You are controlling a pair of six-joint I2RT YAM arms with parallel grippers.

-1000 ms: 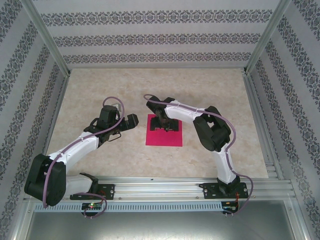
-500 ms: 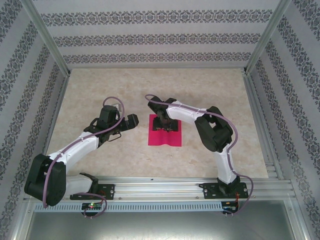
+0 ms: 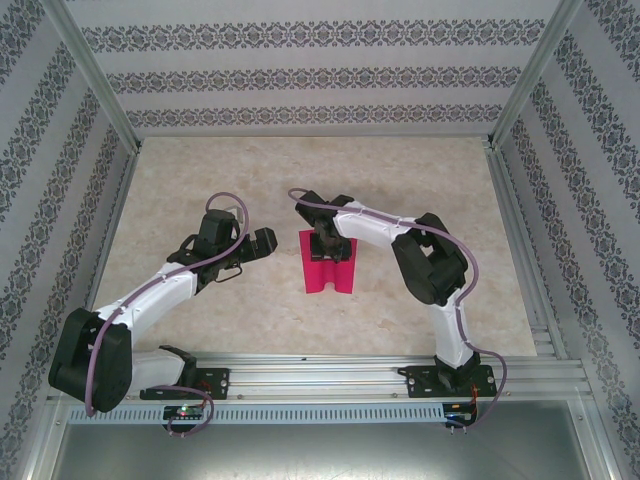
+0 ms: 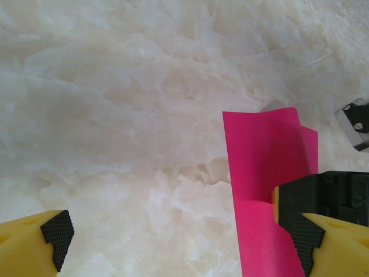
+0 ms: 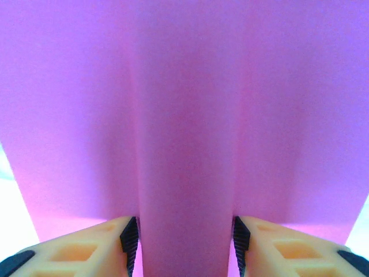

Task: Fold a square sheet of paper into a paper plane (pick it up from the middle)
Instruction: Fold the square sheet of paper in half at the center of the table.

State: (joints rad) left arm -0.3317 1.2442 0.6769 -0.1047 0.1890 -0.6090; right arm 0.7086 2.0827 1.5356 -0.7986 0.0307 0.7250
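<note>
On the table [image 3: 200, 170] the right tool [image 3: 329, 252] clamps the buckled square sheet of paper [image 3: 323, 279], the left tool [image 3: 264, 242] spread apart.

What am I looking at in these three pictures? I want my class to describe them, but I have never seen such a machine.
This is a robot with a left arm and a right arm, bolted at the near edge of a marble-patterned table. The overhead picture looks down from above and behind them. The other two come from small cameras on the wrists, so the yellow fingers at the bottom are the arm's own. On the table lies a square sheet of pink paper. The right gripper pinches its middle, buckling it into a ridge between the fingers. The left gripper is open, holds nothing, and sits to the paper's left.
</note>
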